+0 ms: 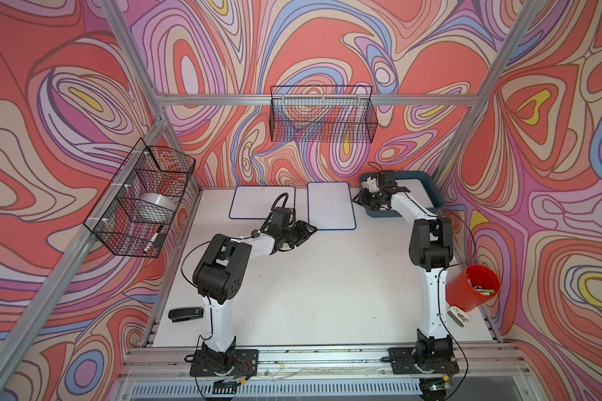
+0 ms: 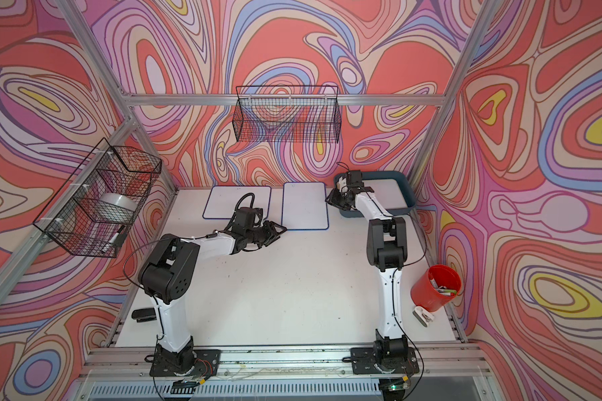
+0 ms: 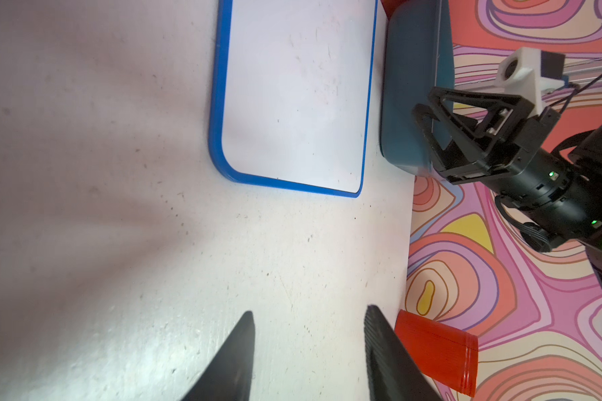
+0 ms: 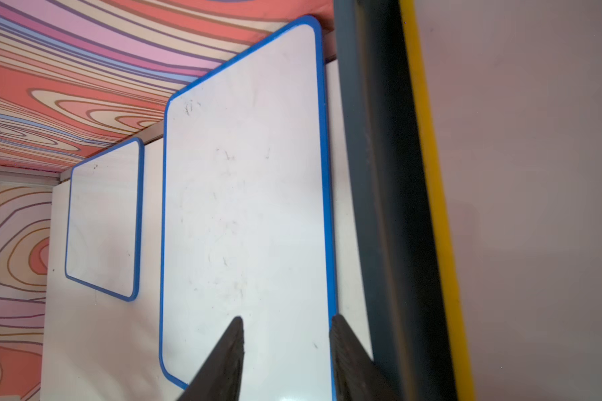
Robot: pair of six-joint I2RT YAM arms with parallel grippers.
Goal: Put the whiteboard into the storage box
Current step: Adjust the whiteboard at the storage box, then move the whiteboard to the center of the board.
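Observation:
Two blue-framed whiteboards lie flat at the back of the table in both top views, one on the left (image 1: pixel 262 202) (image 2: pixel 237 201) and one in the middle (image 1: pixel 331 205) (image 2: pixel 304 205). The teal storage box (image 1: pixel 437 199) (image 2: pixel 410 199) stands at the back right with a yellow-framed whiteboard (image 4: pixel 536 173) lying inside it. My left gripper (image 1: pixel 310 230) (image 3: pixel 310 312) is open and empty over bare table, just off the middle whiteboard's (image 3: pixel 296 93) near left corner. My right gripper (image 1: pixel 357 199) (image 4: pixel 287 317) is open and empty above that whiteboard's (image 4: pixel 244 194) right edge, beside the box wall (image 4: pixel 372 173).
A red cup (image 1: pixel 471 288) with markers stands at the table's right edge, a small white object (image 1: pixel 459 316) beside it. A black stapler (image 1: pixel 185 314) lies front left. Wire baskets hang on the left wall (image 1: pixel 143 198) and the back wall (image 1: pixel 322 114).

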